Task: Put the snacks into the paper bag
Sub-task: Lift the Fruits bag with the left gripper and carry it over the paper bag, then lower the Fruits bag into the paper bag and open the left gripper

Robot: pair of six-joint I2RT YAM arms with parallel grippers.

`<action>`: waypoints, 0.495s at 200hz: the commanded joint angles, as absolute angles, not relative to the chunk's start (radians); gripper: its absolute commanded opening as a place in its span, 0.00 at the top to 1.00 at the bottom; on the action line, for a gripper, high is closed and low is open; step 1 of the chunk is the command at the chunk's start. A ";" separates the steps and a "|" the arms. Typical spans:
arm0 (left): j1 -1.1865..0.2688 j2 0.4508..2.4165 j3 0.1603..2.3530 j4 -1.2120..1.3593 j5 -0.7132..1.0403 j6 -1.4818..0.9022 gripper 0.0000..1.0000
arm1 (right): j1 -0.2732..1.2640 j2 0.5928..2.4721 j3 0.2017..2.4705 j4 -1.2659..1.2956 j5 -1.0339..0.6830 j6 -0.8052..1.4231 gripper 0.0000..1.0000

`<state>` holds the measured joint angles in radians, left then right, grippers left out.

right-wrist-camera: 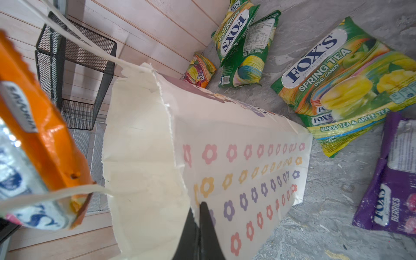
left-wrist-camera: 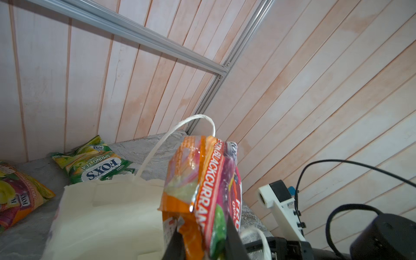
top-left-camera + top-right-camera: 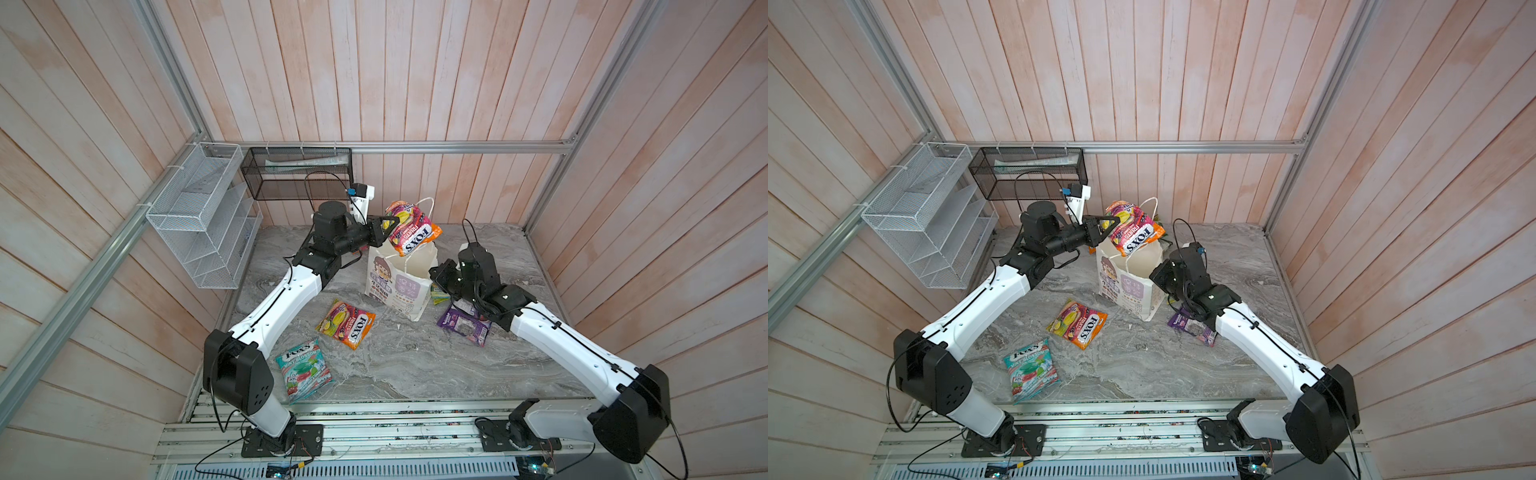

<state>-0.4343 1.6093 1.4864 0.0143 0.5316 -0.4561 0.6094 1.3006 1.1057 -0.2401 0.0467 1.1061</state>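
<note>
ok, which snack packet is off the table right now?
The orange-pink FOX'S Fruits packet, clamped in the left pincer above the paper bag's open mouth. The other packets rest on the marble tabletop.

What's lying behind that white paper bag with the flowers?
Green-yellow FOX'S packets and an orange-pink packet lie by the wooden wall. In both top views the white paper bag hides them almost entirely.
</note>
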 commanded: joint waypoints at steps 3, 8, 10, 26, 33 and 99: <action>-0.436 1.534 1.467 0.010 0.537 -0.401 1.00 | 0.616 1.305 1.143 -0.253 0.062 1.083 1.00; -0.436 1.528 1.462 -0.012 0.525 -0.387 1.00 | 0.617 1.304 1.143 -0.254 0.069 1.082 1.00; -0.436 1.527 1.460 -0.019 0.520 -0.383 1.00 | 0.617 1.303 1.144 -0.254 0.071 1.080 1.00; -0.435 1.512 1.447 -0.069 0.480 -0.358 1.00 | 0.617 1.299 1.146 -0.253 0.083 1.077 1.00; -0.436 1.512 1.450 -0.092 0.468 -0.351 1.00 | 0.616 1.299 1.147 -0.254 0.084 1.073 1.00; -0.436 1.554 1.598 -0.214 0.304 -0.277 1.00 | 0.617 1.326 1.158 -0.255 0.051 1.058 1.00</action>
<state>-0.4370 1.5650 1.5276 -0.2226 0.3683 -0.3298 0.6094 1.3144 1.1324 -0.2485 0.0540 1.0786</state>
